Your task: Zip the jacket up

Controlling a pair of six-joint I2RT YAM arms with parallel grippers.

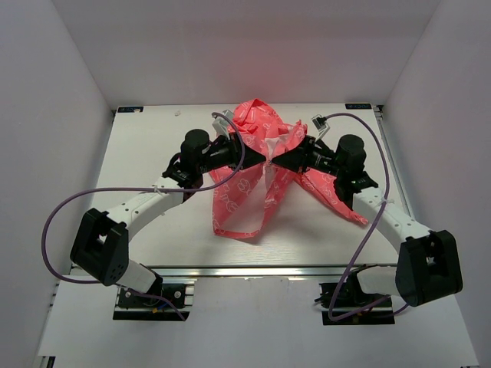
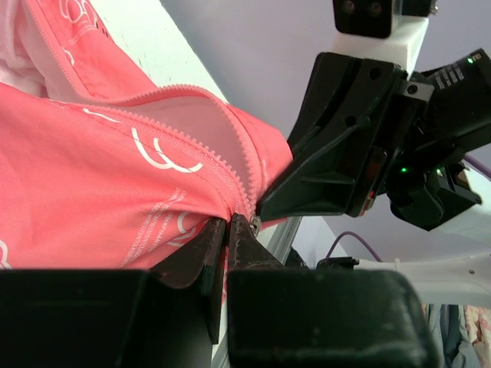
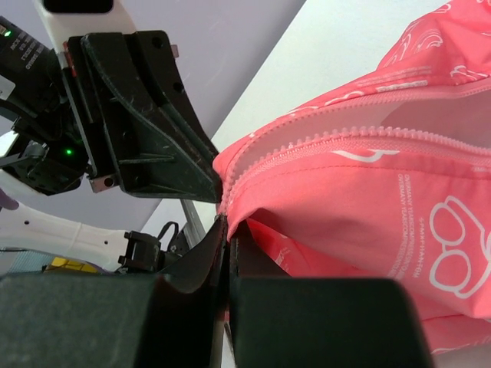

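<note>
The coral-pink jacket [image 1: 253,184] with white print hangs bunched between both arms above the middle of the table. Its zipper [image 2: 192,146] lies open, the two rows of teeth spreading apart from a point at the grippers. My left gripper [image 1: 258,156] is shut on the jacket's fabric right beside the zipper's lower end [image 2: 225,228]. My right gripper [image 1: 278,162] faces it tip to tip and is shut on the jacket's edge by the zipper [image 3: 227,227]. A small metal piece [image 2: 254,223] shows between the two grippers. The hood and logo are hidden.
The white table [image 1: 153,138] is boxed in by white walls at the left, right and back. Purple cables [image 1: 57,207] loop off each arm. A metal rail [image 1: 253,272] runs along the near edge by the arm bases.
</note>
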